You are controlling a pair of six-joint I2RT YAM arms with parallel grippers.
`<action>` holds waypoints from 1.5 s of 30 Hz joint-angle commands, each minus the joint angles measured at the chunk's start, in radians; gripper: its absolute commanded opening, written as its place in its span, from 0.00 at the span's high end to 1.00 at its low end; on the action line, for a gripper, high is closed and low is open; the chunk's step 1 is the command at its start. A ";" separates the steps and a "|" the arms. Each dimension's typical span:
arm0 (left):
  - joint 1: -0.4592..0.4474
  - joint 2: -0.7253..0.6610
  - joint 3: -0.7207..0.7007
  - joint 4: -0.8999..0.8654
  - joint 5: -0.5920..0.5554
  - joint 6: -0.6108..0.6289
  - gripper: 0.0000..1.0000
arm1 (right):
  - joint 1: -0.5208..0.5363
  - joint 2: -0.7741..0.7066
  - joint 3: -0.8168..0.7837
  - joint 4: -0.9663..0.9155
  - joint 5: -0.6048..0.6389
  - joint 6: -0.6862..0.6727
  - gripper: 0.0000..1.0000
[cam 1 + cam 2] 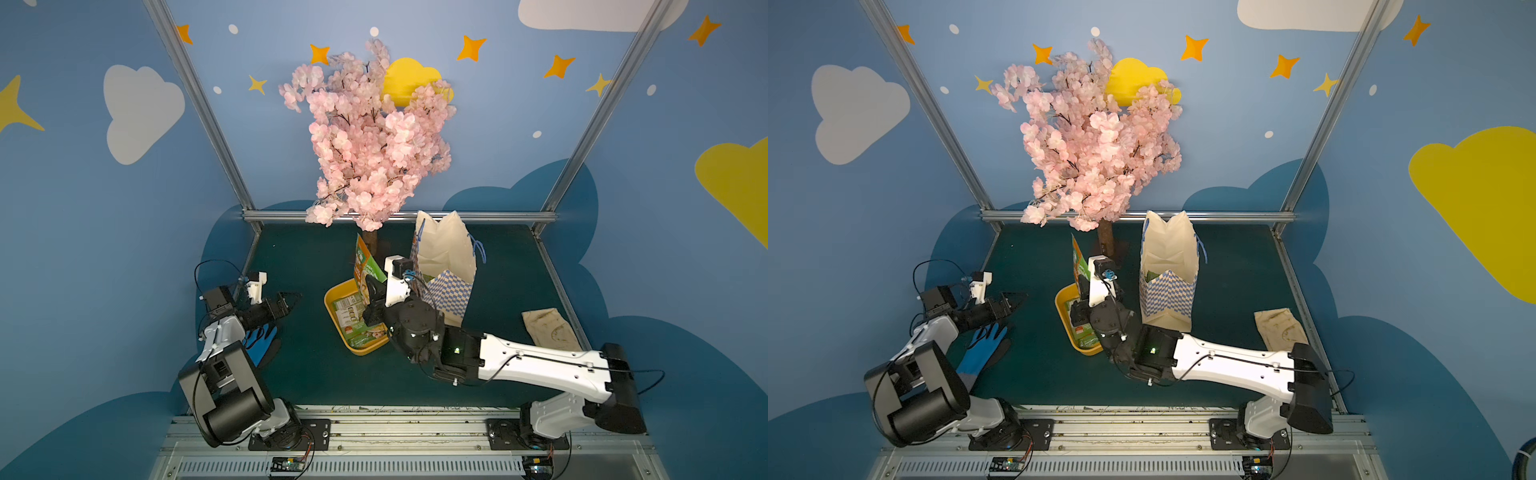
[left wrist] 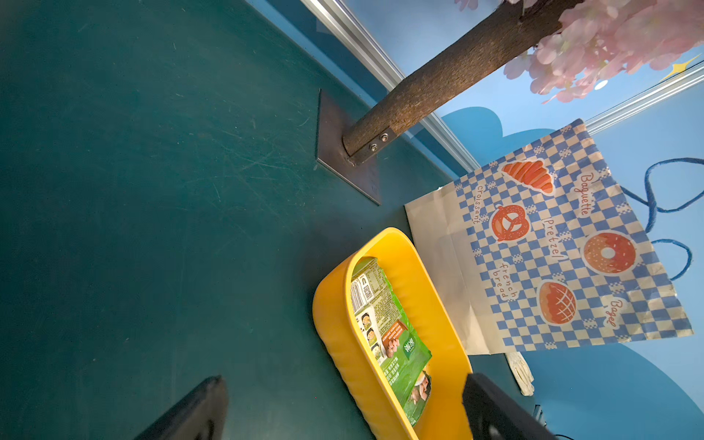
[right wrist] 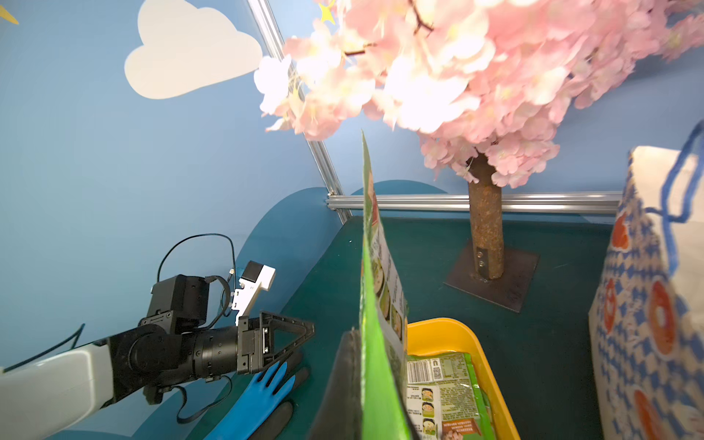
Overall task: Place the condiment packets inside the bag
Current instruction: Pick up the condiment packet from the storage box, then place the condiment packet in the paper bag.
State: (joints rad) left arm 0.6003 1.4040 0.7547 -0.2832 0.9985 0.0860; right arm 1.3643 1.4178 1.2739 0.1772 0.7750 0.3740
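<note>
My right gripper (image 1: 371, 291) (image 3: 375, 344) is shut on one green-and-white condiment packet (image 1: 365, 266) (image 1: 1079, 262) (image 3: 377, 289), which stands upright on edge above the yellow tray (image 1: 332, 309) (image 3: 463, 335). More condiment packets (image 1: 352, 318) (image 2: 384, 324) (image 3: 445, 388) lie flat in that tray. Just right of the tray stands the bag (image 1: 446, 266) (image 1: 1169, 270) (image 2: 552, 244) (image 3: 647, 304), cream with blue checks, open at the top. A bit of green (image 1: 1150, 275) shows inside it. My left gripper (image 1: 291, 300) (image 2: 344, 381) (image 3: 304, 331) hangs open and empty, left of the tray.
A blossom tree's trunk (image 1: 369, 243) (image 3: 485, 228) on a metal foot plate (image 2: 343, 152) stands behind the tray. A blue and black glove (image 1: 262, 340) (image 3: 263, 396) lies under my left arm. A beige cloth (image 1: 550, 328) lies at the right edge.
</note>
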 commanded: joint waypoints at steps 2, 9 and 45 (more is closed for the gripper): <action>0.003 -0.018 -0.015 -0.005 0.020 0.022 0.00 | 0.000 -0.096 0.045 -0.201 -0.003 -0.055 1.00; -0.013 -0.031 -0.016 -0.026 0.048 0.047 0.00 | -0.053 -0.221 0.085 -0.359 0.008 -0.081 1.00; -0.167 -0.111 -0.053 -0.108 0.022 0.197 0.00 | -0.700 -0.051 0.327 -0.686 -0.487 0.035 1.00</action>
State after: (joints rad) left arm 0.4358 1.3087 0.7101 -0.3679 1.0134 0.2634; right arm 0.6697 1.3571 1.5566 -0.4953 0.3183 0.4072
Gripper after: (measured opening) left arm 0.996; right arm 0.047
